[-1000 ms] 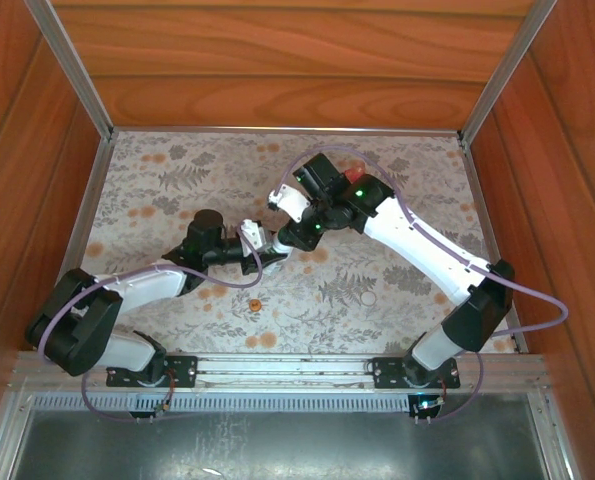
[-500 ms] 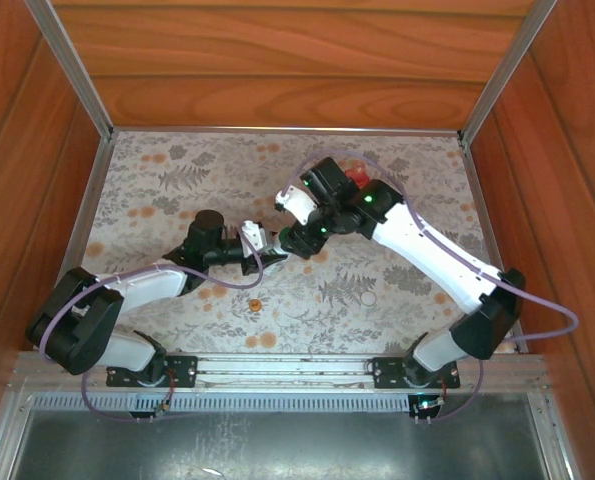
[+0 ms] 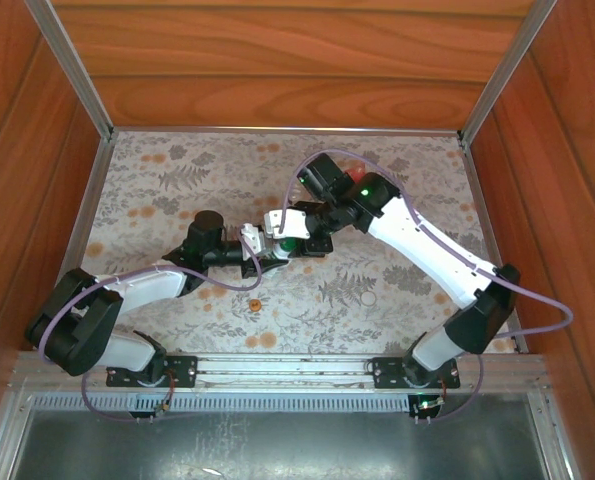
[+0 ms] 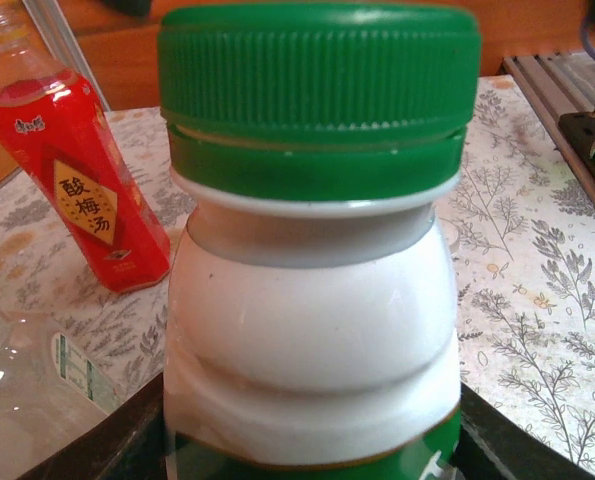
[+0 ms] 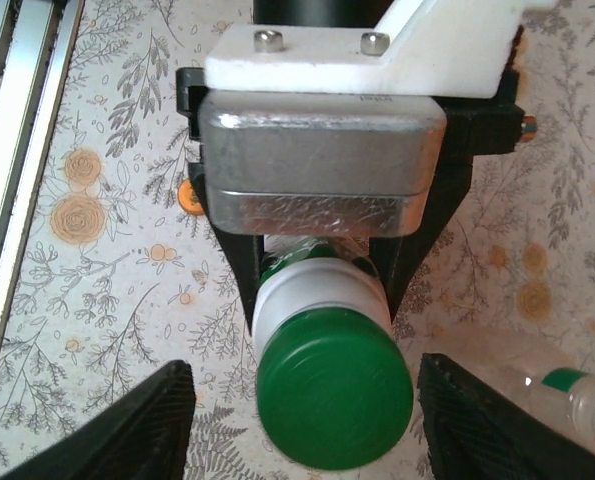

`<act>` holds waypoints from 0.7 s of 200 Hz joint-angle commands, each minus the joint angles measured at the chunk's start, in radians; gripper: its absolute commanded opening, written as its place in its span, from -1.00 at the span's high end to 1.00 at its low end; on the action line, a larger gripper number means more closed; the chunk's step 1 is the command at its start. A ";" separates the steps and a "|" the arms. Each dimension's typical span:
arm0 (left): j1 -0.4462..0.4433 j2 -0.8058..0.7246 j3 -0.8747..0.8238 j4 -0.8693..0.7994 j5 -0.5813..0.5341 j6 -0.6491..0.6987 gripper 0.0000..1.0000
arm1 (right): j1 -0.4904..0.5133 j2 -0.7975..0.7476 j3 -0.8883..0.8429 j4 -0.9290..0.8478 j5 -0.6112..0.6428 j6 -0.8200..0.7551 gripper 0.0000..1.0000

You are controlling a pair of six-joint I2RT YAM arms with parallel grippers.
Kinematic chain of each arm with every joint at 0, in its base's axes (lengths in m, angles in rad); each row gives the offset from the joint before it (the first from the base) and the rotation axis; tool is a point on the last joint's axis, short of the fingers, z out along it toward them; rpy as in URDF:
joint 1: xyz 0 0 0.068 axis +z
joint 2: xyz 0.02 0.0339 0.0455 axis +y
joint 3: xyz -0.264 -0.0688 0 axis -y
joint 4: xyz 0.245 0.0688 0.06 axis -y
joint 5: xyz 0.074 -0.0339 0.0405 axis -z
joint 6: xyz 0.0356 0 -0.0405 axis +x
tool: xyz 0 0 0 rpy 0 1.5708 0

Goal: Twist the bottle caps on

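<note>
- While left gripper (image 5: pixel 322 285) clamps glossy white bottle (image 4: pixel 312 330), ribbed green cap (image 4: pixel 317 95) on, right gripper (image 5: pixel 322 420) gapes wide around it.
- Left wrist view: red bottle (image 4: pixel 77 190) behind.

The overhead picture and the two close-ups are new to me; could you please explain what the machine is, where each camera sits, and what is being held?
Two robot arms are bolted at the table's near edge. The overhead camera looks down on both; each close-up comes from a wrist camera. The left gripper clasps a white bottle with its green cap on. The right gripper stands open, a finger either side of that cap. On the flowered mat are a red bottle, a clear bottle and an orange cap.
</note>
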 commanded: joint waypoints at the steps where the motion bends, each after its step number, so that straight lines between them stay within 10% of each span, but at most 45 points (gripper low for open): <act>1: -0.001 -0.020 -0.006 -0.008 0.044 0.010 -0.04 | -0.005 0.020 0.023 -0.034 -0.007 -0.070 -0.18; 76: 0.000 -0.007 0.008 -0.010 0.034 0.008 -0.04 | -0.021 0.025 0.020 -0.036 -0.036 0.034 0.33; 140: -0.001 0.007 0.032 -0.010 -0.043 0.024 -0.04 | -0.023 -0.040 -0.124 0.177 0.106 0.890 0.74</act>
